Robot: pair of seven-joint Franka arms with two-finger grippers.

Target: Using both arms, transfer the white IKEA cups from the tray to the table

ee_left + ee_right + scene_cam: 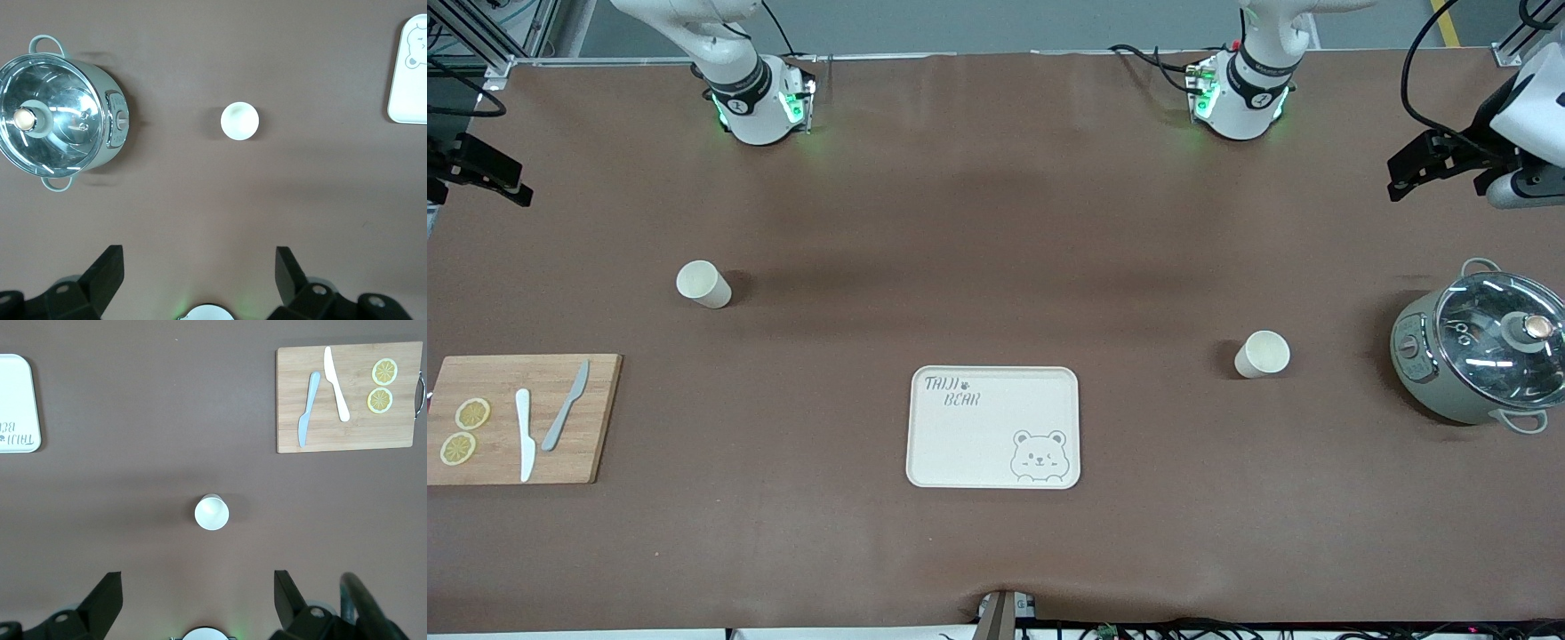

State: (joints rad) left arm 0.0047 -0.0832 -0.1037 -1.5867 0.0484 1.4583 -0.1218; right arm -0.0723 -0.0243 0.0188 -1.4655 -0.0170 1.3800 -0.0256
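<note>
Two white IKEA cups stand upright on the brown table. One cup (703,284) is toward the right arm's end, the other cup (1262,354) toward the left arm's end. In the left wrist view my left gripper (199,257) hangs open and empty, high over bare table between its arm's base and its cup (239,121). In the right wrist view my right gripper (197,581) is likewise open and empty, high over the table short of its cup (211,512). Both grippers show in the front view, as do the arms' bases.
A cream bear tray (978,444) lies mid-table, nearer the front camera than both cups. A lidded grey pot (1485,347) stands at the left arm's end. A wooden cutting board (596,418) with two knives and lemon slices lies at the right arm's end. My black grippers (1449,160) flank the table.
</note>
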